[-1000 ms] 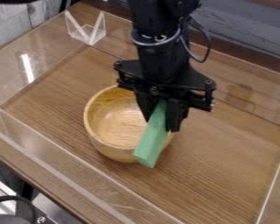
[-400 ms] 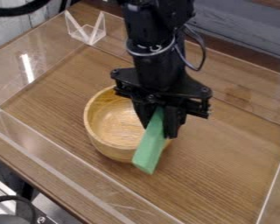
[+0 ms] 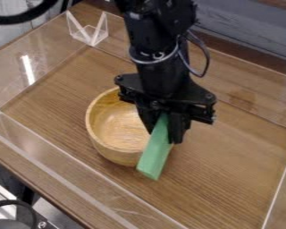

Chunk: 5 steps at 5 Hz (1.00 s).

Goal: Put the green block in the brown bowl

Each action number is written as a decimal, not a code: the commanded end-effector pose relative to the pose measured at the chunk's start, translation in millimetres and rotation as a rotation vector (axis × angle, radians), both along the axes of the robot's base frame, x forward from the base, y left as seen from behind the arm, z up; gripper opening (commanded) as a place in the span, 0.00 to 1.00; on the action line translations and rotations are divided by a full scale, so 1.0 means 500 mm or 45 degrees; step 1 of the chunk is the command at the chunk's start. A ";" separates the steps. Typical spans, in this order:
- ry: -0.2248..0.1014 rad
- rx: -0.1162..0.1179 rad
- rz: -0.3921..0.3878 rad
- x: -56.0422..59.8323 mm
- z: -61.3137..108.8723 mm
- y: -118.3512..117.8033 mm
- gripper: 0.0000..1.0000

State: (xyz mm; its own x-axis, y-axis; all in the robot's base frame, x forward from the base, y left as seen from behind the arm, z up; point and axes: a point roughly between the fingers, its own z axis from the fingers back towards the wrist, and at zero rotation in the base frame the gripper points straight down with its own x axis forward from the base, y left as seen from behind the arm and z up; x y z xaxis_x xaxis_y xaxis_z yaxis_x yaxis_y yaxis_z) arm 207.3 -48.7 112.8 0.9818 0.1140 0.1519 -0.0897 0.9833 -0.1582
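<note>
Over the bowl's 4 o'clock rim: release risk

Brown bowl (image 3: 100, 123), left: could get nudged if the bar catches its wall. Gripper (image 3: 167, 114) clenched on green block (image 3: 155, 155), 1 end slanting down past the rim. Dropped now, it could tip outward onto the table (image 3: 223, 183).

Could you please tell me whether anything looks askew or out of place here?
Only one thing looks off: the green block is tilted in the end effector, and its lower end pokes past the near rim of the brown bowl instead of lying inside.
</note>
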 end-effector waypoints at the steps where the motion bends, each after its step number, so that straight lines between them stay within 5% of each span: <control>1: -0.043 -0.013 0.012 0.013 0.004 0.003 0.00; 5: -0.067 -0.037 0.014 0.019 -0.004 0.016 0.00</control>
State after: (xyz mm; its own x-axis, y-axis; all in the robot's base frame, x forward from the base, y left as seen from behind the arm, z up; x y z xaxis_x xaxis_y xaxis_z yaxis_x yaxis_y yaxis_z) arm 212.4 -41.9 106.4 0.9765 0.1197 0.1792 -0.0859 0.9788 -0.1857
